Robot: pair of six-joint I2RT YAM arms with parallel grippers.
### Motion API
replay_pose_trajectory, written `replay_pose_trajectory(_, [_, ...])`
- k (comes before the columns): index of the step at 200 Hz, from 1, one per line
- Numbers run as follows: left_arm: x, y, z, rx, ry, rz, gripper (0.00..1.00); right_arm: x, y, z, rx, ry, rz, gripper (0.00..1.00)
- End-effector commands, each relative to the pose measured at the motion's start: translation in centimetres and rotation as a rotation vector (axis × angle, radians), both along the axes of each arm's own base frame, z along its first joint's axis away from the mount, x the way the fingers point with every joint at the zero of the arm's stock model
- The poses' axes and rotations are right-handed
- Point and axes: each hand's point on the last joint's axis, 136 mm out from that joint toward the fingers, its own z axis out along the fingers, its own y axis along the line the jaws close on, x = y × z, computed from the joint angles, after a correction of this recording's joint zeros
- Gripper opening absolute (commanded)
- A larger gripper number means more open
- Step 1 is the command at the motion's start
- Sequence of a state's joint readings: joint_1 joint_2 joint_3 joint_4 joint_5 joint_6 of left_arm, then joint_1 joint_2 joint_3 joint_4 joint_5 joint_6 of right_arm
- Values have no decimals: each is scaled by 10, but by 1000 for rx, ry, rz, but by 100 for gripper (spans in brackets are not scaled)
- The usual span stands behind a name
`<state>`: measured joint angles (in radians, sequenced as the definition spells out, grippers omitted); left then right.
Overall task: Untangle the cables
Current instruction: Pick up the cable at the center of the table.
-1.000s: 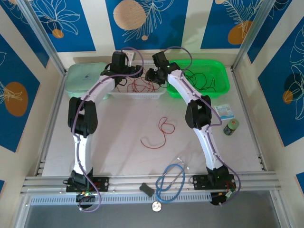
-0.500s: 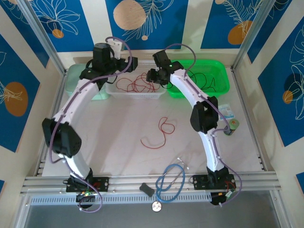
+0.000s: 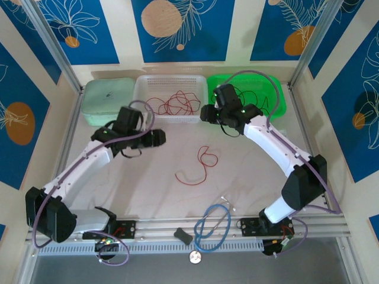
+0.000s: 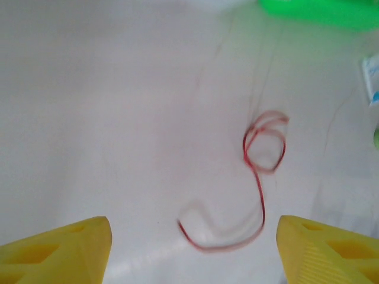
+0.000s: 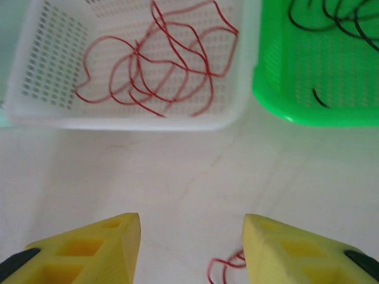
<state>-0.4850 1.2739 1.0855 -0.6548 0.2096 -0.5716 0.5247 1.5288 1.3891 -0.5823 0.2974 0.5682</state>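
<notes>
One loose red cable [image 3: 202, 163] lies in curls on the white table; the left wrist view shows the same red cable [image 4: 260, 198] ahead of my fingers. More red cables [image 3: 173, 104] sit tangled in the white basket [image 3: 172, 120]. Thin black cables [image 5: 331, 15] lie in the green basket [image 3: 282, 102]. My left gripper [image 3: 160, 138] hovers over the table left of the loose cable, open and empty. My right gripper [image 3: 204, 113] hangs just in front of the two baskets, open and empty, with the loose cable's end [image 5: 224, 267] below its fingers.
A mint lidded box [image 3: 106, 94] stands at the back left beside the white basket. A thick blue looped tube [image 3: 212, 225] and a small dark object [image 3: 183, 235] lie at the near edge. Metal frame posts flank the table.
Both arms have drawn back from the baskets. The left arm swung back toward the near left, its gripper now high over the table. The right gripper drew back and up off the baskets.
</notes>
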Motion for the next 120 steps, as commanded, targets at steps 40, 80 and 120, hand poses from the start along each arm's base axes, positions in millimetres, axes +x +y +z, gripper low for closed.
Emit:
replay_pose_trajectory(40, [-53,-40,-79,148,369,112,63,-22,-18,2,68,-53,-5,48])
replay_pose_trajectory(80, [-69,-48,-126,232,466,201,56,-32,-25,-1,100,-69,3,48])
replay_pose_trajectory(120, [-79,-56,-157,352,521,235,54,-39,-25,-6,135,-68,24,48])
